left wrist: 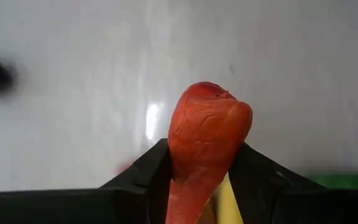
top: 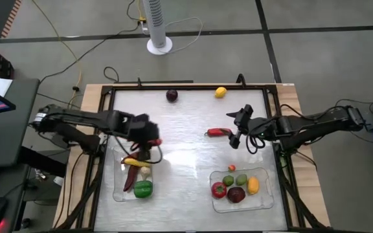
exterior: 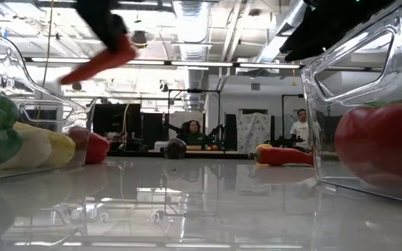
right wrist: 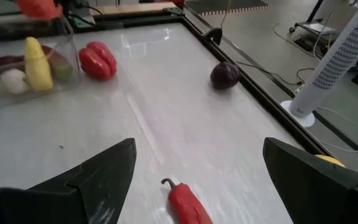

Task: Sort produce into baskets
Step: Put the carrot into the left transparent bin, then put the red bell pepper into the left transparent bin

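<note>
Nearest in the low view: clear wall of the right basket (exterior: pixel 368 104) with a red tomato (exterior: pixel 386 143) behind it, and on the other side the left basket (exterior: pixel 19 118) with green, pale and yellow pieces.

Left gripper (top: pixel 146 133) above the far edge of the left basket (top: pixel 117 191), fingers closed narrow on an orange-red pepper (left wrist: pixel 205 140); same pepper hanging tilted in the air in the low view (exterior: pixel 100 61), not touching the table.

Inside the left basket, from above: yellow piece (top: pixel 133 161), dark-red long pepper (top: pixel 130 178), pale piece (top: pixel 146 171), green pepper (top: pixel 143 189). Just outside its far corner, a red bell pepper (right wrist: pixel 98 60) on the table.

Right gripper (top: pixel 240 126) over the table beyond the right basket (top: pixel 269 202), fingers spread wide, holding nothing. Red chili pepper (top: pixel 219 132) flat on the table just beside it, seen between the fingers in the right wrist view (right wrist: pixel 186 202).

Just outside the right basket, at its far edge: small orange piece. Inside the right basket: two green limes (top: pixel 228 180) (top: pixel 241 179), yellow lemon (top: pixel 253 186), tomato (top: pixel 219 189), dark purple piece (top: pixel 236 194).

Near the far edge of the table, well apart: dark purple onion-like piece (top: pixel 171 95) and yellow lemon (top: pixel 220 92).
</note>
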Controlling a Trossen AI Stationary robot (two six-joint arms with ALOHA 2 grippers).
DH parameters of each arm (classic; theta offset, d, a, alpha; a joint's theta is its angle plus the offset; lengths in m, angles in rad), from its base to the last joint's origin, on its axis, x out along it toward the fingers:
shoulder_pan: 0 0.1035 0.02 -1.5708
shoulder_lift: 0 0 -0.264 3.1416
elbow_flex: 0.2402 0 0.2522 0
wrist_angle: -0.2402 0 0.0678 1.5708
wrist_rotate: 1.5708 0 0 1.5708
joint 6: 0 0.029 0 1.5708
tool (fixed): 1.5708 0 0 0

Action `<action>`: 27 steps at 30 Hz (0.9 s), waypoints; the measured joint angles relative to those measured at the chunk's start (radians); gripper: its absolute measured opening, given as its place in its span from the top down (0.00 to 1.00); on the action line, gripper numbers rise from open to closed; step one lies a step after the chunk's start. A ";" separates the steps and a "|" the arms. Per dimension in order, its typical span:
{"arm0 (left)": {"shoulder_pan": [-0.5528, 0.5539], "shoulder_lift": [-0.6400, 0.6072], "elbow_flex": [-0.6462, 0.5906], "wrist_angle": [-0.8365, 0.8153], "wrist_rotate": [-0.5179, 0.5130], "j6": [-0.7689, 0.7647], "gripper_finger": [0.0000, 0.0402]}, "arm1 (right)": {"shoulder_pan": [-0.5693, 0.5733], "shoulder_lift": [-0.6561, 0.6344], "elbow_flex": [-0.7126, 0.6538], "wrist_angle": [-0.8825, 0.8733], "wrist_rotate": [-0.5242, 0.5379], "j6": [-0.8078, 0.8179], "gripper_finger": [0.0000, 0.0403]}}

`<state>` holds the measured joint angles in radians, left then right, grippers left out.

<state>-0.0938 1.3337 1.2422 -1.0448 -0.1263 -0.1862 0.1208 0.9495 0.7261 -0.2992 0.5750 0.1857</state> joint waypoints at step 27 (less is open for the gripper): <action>0.160 -0.058 -0.237 0.132 -0.137 -0.217 0.33 | 0.016 -0.028 0.000 0.049 0.001 0.016 0.06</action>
<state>0.0666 1.2756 1.0054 -0.9125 -0.2638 -0.4027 0.1371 0.9215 0.7261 -0.2507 0.5758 0.2020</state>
